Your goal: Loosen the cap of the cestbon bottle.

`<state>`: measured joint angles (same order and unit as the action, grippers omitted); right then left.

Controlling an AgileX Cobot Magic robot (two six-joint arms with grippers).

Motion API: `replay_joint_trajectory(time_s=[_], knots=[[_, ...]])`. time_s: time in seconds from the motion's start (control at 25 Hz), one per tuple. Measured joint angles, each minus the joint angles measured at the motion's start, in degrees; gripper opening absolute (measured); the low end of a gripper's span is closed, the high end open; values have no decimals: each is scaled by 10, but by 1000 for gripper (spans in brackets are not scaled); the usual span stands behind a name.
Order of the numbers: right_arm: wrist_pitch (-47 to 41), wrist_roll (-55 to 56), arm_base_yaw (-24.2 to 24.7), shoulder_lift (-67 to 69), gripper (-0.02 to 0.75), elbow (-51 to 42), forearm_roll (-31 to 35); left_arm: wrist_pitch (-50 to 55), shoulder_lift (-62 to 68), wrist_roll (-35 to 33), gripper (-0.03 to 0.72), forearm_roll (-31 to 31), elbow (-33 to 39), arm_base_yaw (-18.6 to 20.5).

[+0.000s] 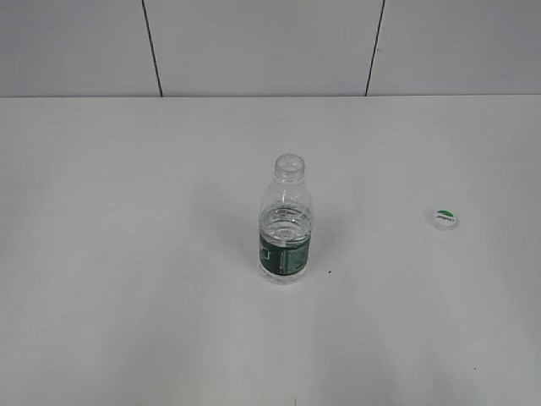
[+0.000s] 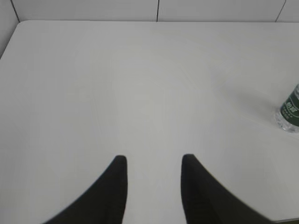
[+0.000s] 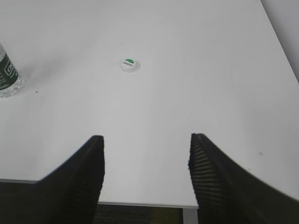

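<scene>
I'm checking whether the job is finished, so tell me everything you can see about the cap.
The cap is small, round, white plastic by its look, with a green mark on top. It is off the bottle, lying flat, top side up, on the white table to the bottle's right, well apart from it. Nothing but the table touches it.

From my outside camera, the bottle (image 1: 286,218) stands upright on the table (image 1: 127,254) just below the frame's centre, its neck uncapped. The cap (image 1: 445,218) lies flat on the table at the right, well apart from the bottle. A wall (image 1: 254,42) runs behind the table across the top. My left wrist camera has the bottle at the right edge; my right wrist camera has it at the upper left, the cap nearer the upper middle.
</scene>
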<state>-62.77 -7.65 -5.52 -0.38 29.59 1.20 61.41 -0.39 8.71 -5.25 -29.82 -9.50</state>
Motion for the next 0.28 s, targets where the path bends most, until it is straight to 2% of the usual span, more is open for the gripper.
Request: replay_joint_trajectory(time_s=[0.28], knots=[[0,0,0,0,443,0,-1,0,0,0,246,-1,0,68]])
